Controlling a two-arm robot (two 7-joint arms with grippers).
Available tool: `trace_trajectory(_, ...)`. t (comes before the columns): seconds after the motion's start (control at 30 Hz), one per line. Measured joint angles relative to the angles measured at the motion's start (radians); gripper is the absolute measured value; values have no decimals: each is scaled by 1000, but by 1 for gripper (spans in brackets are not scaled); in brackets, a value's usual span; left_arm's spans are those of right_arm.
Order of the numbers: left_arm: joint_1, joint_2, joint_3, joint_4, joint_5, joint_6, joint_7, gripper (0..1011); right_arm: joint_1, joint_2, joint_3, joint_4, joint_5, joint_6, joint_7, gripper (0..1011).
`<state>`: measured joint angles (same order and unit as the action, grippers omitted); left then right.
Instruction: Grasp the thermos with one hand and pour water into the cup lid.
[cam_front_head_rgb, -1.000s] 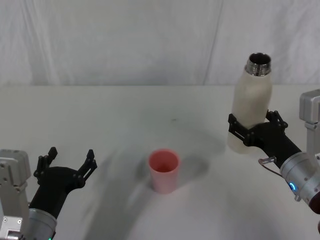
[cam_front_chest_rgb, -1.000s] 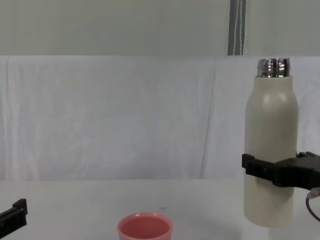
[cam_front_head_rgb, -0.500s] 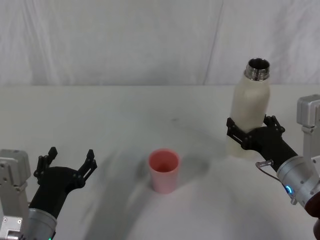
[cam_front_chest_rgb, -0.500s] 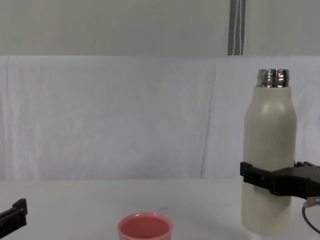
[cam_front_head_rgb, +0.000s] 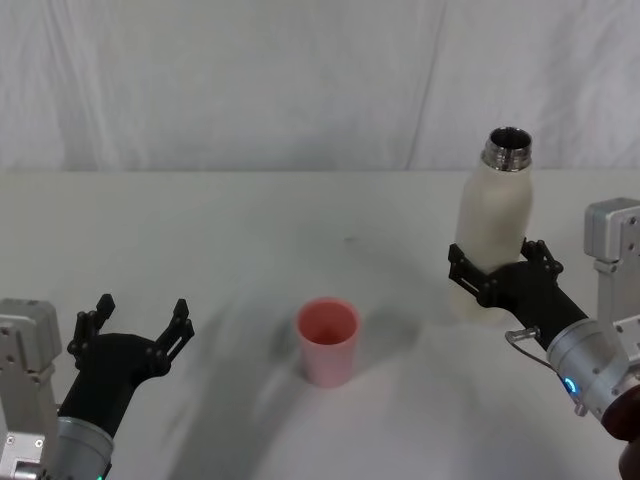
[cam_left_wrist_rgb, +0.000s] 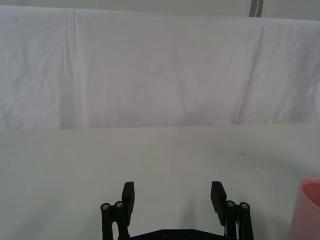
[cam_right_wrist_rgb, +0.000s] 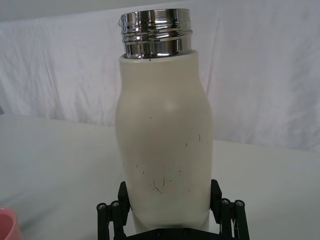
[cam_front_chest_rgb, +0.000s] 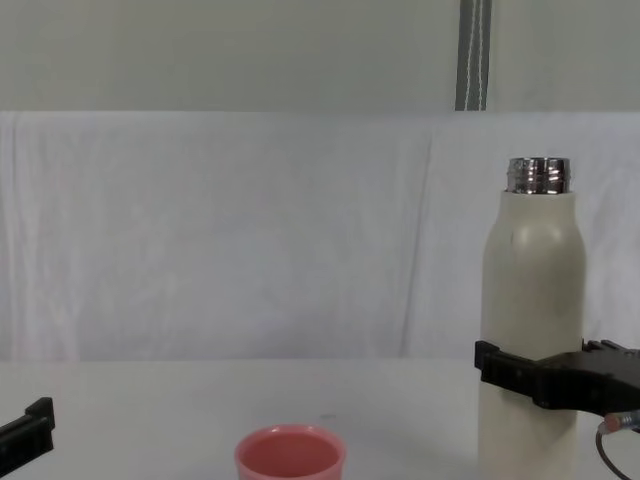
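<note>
Thermos (cam_front_head_rgb: 492, 230) is held upright at about 3 o'clock from the cup lid (cam_front_head_rgb: 327, 341), well apart from it, just above the white table (cam_front_head_rgb: 250, 230). Its steel neck is uncapped. The right claw (cam_front_head_rgb: 497, 275) is grasping the thermos around its lower body, one finger on each side. The cup lid stands open side up near the table's middle. The left claw (cam_front_head_rgb: 135, 318) is released and holds nothing, at about 9 o'clock from the cup lid.
</note>
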<state>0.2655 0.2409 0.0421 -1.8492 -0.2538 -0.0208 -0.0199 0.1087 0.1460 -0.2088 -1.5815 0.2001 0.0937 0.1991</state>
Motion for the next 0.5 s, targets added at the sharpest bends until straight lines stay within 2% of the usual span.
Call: trace_trajectory(0.5, 0, 0, 0, 0, 0, 0, 0, 1001, 15, -7, -15, 38, 7, -17, -9, 960)
